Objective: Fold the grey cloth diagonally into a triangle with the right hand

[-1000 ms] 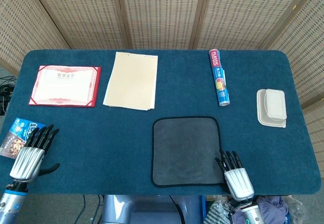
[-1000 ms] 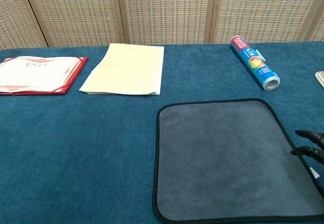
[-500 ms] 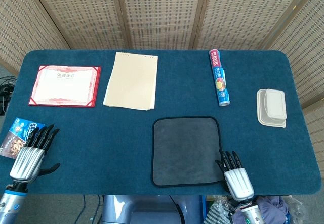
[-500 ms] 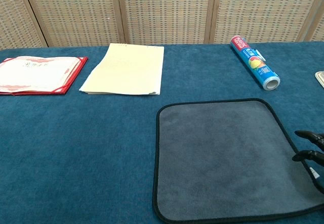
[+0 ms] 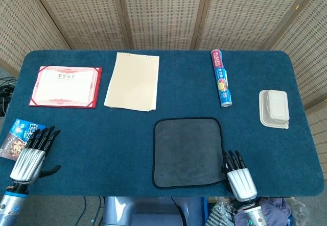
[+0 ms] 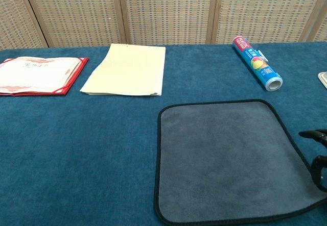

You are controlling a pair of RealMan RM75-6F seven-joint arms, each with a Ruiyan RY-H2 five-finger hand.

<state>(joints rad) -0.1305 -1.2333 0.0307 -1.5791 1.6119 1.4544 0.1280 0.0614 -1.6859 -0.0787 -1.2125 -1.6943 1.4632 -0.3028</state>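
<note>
The grey cloth (image 5: 187,151) with a black hem lies flat near the table's front edge, and fills the lower right of the chest view as the grey cloth (image 6: 225,159). My right hand (image 5: 240,179) is at the cloth's near right corner, fingers stretched forward. In the chest view only dark fingertips (image 6: 318,166) show, one curled over the cloth's right hem, pinching it near the corner. That corner is drawn slightly inward. My left hand (image 5: 33,154) hovers far left at the front edge with its fingers spread, holding nothing.
A red-bordered certificate (image 5: 65,86) and a cream paper pad (image 5: 132,81) lie at the back left. A plastic-wrap roll (image 5: 221,78) lies behind the cloth, and a white lidded box (image 5: 274,108) sits to the right. A snack packet (image 5: 15,136) lies beside my left hand.
My right hand has stayed in place, and a fingertip has curled onto the cloth's right hem. The cloth's near right corner has pulled in a little. The left hand is still.
</note>
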